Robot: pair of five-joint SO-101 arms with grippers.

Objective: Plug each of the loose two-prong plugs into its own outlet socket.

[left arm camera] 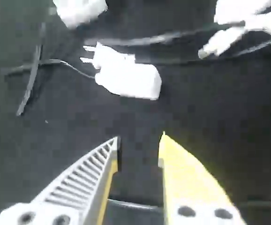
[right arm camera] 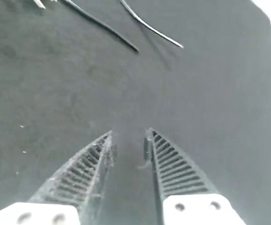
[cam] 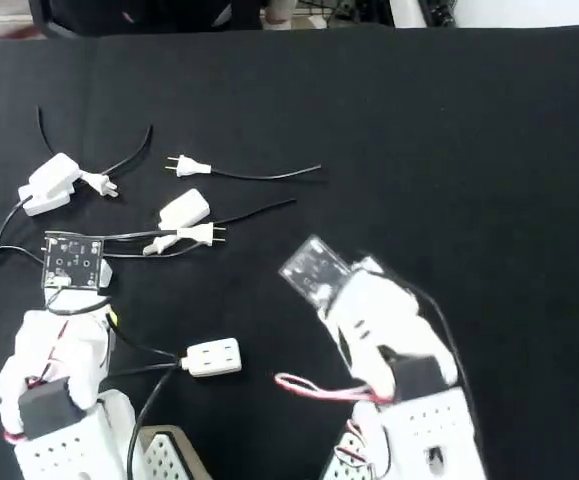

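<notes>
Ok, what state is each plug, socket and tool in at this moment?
left tool, open and empty
right tool, open and empty
far plug, unplugged, lying loose
middle plug, unplugged, lying loose
left plug, unplugged, prongs bare
near socket, nothing plugged in

Matt black cloth [cam: 449,150], white plastic plug [cam: 187,166]

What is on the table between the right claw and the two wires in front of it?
Nothing. In the right wrist view the black table is bare between the right gripper and the wires.
</notes>
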